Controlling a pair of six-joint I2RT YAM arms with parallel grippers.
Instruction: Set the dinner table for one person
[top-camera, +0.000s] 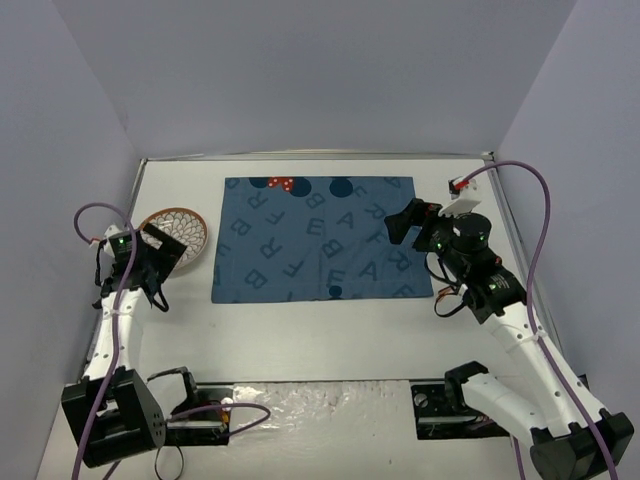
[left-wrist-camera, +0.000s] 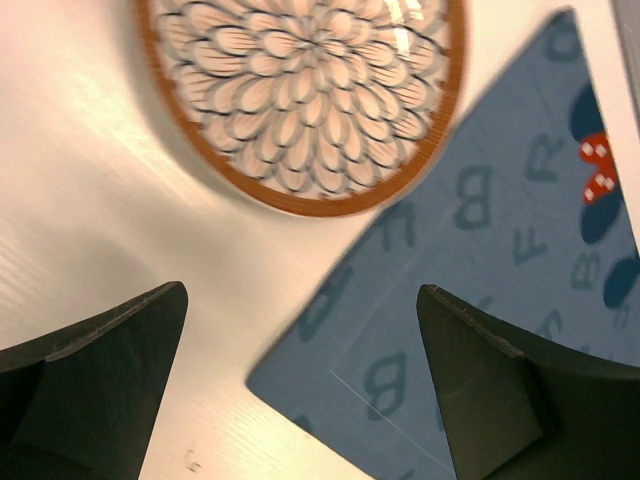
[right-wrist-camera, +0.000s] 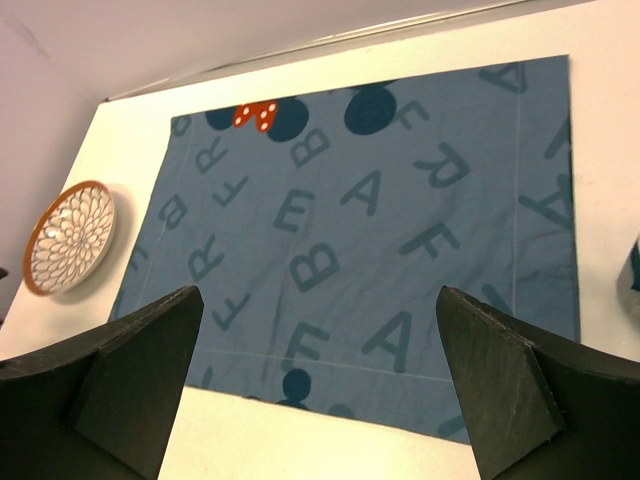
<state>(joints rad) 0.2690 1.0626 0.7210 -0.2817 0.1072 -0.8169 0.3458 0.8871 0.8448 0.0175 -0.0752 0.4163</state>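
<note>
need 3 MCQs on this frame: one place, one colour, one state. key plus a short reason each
1. Where is the plate relative to the placemat?
A. on it
B. left of it, on the table
C. beyond its far edge

2. What colour is the plate's rim?
A. orange-brown
B. green
C. black

3. The left gripper is:
A. shut on the plate
B. shut on the placemat
C. open, empty

Key:
1 B: the top view shows the plate off the placemat's left edge, on bare table.
2 A: the left wrist view shows an orange-brown ring around the petal pattern.
3 C: the jaws stand wide apart with nothing between them.
</note>
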